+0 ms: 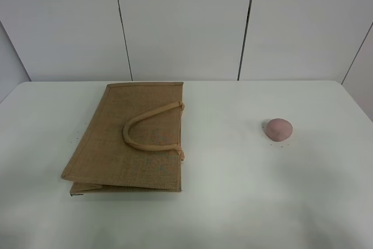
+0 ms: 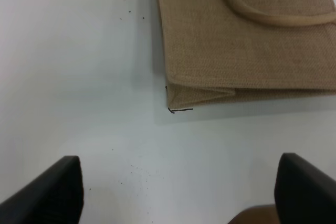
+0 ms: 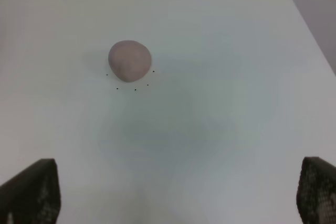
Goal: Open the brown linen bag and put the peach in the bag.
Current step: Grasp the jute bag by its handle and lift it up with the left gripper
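Nearest the lens: left gripper (image 2: 176,198), jaws wide apart and empty, hovering just short of the folded corner of the bag (image 1: 131,138). Same for right gripper (image 3: 176,195), spread, holding nothing, pointed toward the peach (image 1: 278,129). In the high view, bag flat and closed left of centre, peach right of centre, well apart on the table (image 1: 233,202). Best to pinch the top handle (image 1: 126,127) at its arch and lift, parting the mouth first.

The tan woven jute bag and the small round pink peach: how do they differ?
The tan woven jute bag is far bigger than the small pink peach. The bag lies flat, folded shut; the peach sits round. The bag's weave is coarse, the peach smooth. Both rest on the white table.
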Robot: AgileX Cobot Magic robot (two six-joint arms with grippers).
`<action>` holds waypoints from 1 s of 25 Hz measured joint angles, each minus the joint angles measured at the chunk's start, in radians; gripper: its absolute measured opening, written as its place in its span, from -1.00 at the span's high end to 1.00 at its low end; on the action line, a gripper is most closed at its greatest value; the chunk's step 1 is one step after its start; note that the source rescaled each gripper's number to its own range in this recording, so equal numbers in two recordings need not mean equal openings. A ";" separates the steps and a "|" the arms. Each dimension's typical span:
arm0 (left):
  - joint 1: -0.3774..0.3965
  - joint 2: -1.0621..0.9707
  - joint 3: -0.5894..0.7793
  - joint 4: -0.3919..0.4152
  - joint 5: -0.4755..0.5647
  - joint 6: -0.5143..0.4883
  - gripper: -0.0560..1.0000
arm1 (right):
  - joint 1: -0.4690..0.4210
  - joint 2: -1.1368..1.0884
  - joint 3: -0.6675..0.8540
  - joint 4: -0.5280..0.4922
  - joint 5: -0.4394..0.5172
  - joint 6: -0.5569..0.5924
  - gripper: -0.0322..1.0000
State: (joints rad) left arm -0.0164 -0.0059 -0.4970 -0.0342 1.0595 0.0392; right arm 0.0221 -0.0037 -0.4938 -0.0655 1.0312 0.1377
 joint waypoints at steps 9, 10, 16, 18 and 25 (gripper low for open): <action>0.000 0.000 0.000 0.000 0.000 0.000 -1.00 | 0.000 0.000 0.000 0.000 0.000 0.000 -1.00; 0.000 0.000 0.000 0.000 0.000 0.000 -1.00 | 0.000 0.000 0.000 0.000 0.000 0.000 -1.00; 0.000 0.000 0.000 0.000 0.000 0.000 -1.00 | 0.000 0.000 0.000 0.000 0.000 0.000 -1.00; 0.000 0.000 0.000 0.000 0.000 0.000 -1.00 | 0.000 0.000 0.000 0.000 0.000 0.000 -1.00; 0.000 0.000 0.000 0.000 0.000 0.000 -1.00 | 0.000 0.000 0.000 0.000 0.000 0.000 -1.00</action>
State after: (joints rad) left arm -0.0164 -0.0059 -0.4970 -0.0342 1.0595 0.0392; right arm 0.0221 -0.0037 -0.4938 -0.0655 1.0312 0.1377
